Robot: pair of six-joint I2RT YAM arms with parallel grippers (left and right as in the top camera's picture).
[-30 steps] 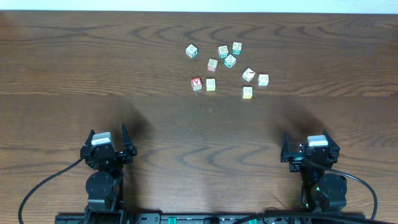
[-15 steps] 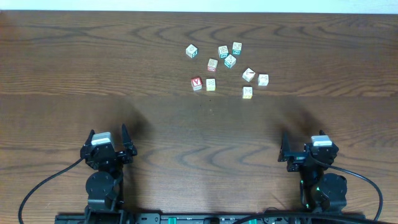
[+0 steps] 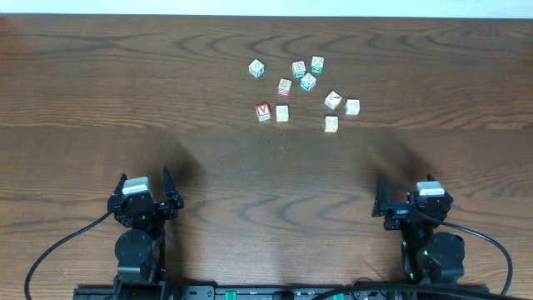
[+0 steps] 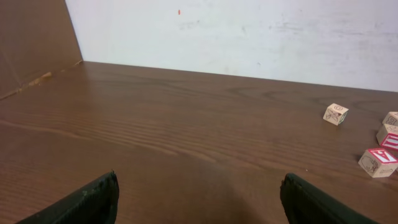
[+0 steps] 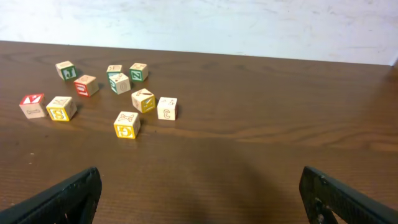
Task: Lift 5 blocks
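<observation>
On our left, the left gripper (image 3: 145,180) hovers low over the bare table (image 3: 83,100) with its jaws spread wide and nothing between them. In its own view the jaws frame only wood, and the red V block (image 4: 377,162) sits far off at the right edge. So for that arm the work lies ahead and to its right. The red V block (image 3: 263,111) is the leftmost of the five we want. We judge it a little closer to the left arm than to the right. Just beside it sits the yellow S block (image 3: 282,113). Behind these, farther from us, are the pinkish cube (image 3: 285,87) and the teal and green cubes (image 3: 308,82), which we leave alone. Further right come the front block (image 3: 331,123), the skewed block (image 3: 333,100) and the rightmost block (image 3: 352,107). These three lie near each other but apart, ahead and to the left of the right gripper (image 3: 410,196), which is the closer arm for them. Its jaws also gape fully and hold nothing. Being cubes, the blocks have no long axis; only the skewed block's turned faces would call for some wrist rotation.
</observation>
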